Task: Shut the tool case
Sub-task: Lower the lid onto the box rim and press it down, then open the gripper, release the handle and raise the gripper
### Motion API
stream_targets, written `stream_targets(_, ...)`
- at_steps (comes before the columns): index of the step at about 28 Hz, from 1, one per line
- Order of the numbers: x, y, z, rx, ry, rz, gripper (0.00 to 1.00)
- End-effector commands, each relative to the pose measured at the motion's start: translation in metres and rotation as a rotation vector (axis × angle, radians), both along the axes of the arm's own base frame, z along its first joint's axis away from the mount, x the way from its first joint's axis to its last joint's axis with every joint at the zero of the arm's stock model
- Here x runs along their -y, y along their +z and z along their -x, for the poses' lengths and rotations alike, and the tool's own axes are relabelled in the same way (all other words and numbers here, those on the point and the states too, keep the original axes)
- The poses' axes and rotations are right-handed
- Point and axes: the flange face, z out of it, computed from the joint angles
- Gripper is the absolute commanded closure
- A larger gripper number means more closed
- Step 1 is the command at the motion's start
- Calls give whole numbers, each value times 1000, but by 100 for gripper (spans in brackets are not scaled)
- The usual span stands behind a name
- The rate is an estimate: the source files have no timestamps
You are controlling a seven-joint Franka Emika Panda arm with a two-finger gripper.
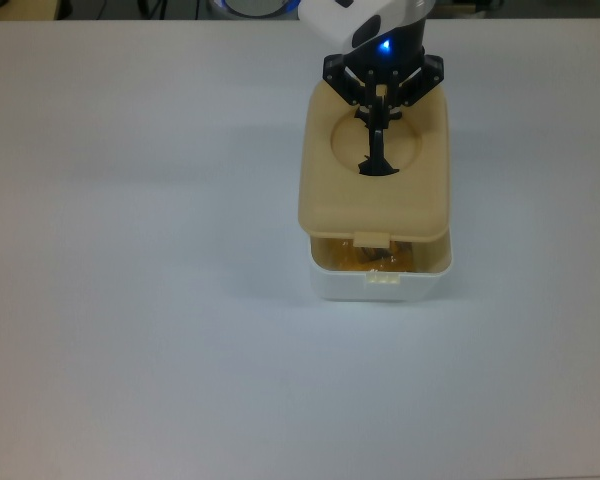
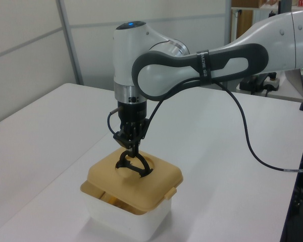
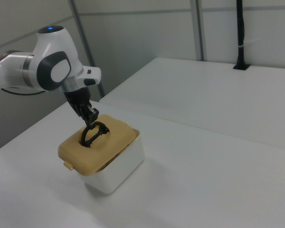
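The gripper [image 1: 379,97] pinches its fingers closed on the black handle [image 1: 377,150] that stands up from the round recess of the tan lid [image 1: 375,170]. The lid hangs directly below the gripper, over the white tub [image 1: 380,283] of the tool case, not seated: in the top view a strip of the tub's near edge shows past the lid, with yellow contents [image 1: 365,259] (too covered to identify) visible inside. The tub rests on the white table [image 1: 140,330].

Arm bent downward, tool [image 2: 132,147] vertical, fingers pinched closed around a black handle [image 2: 133,165]
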Motion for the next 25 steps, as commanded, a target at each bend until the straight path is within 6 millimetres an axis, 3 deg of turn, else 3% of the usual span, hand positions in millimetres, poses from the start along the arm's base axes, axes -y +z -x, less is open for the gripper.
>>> stream_targets(1,-9,0,-2,38,-24,-5,100)
stream_targets(5,-11,-1,-7,86,-10,30,100)
stream_targets(10,-25,-23,-17,91,17,54,100)
stream_targets(21,-27,-35,-22,96,43,82,100)
stream_targets(23,-26,-35,-22,96,46,82,10)
stream_targets(24,-26,-35,-22,95,51,85,0)
stream_targets(25,-26,-35,-22,96,55,87,0)
